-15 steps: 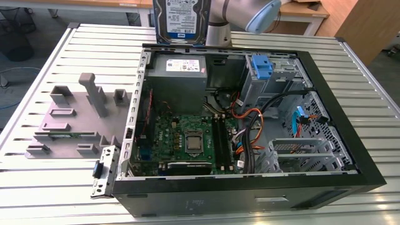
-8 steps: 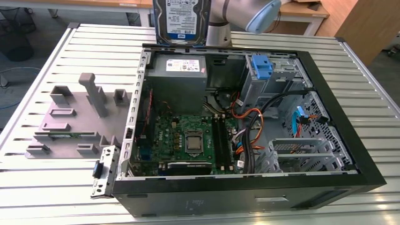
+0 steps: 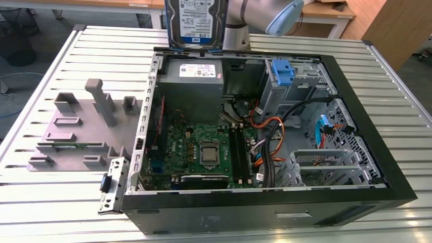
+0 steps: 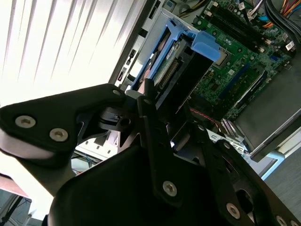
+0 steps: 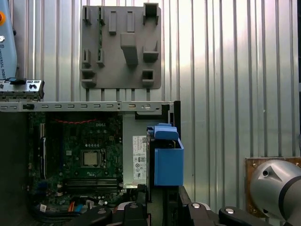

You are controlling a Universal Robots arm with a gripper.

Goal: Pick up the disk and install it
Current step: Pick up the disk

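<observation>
The disk (image 3: pixel 193 23), a silver hard drive with a white-and-blue label and blue carrier rails, hangs upright above the far edge of the open computer case (image 3: pixel 378 131), just over the grey power supply (image 3: pixel 192 81). In both wrist views my gripper (image 4: pixel 171 108) (image 5: pixel 162 197) is shut on the disk (image 4: pixel 169 70), whose blue carrier (image 5: pixel 168 165) juts out past the black fingers (image 4: pixel 148 108). The silver arm (image 3: pixel 270 15) reaches in from the far side.
Inside the case lie the green motherboard (image 3: pixel 202 147), orange and black cables (image 3: pixel 270 131), a lone blue bracket (image 3: pixel 282 71) in the far bay and a metal drive cage (image 3: pixel 324 164). A grey fixture plate (image 3: pixel 81 126) sits on the slatted metal table (image 3: pixel 40 202) at the exterior view's left.
</observation>
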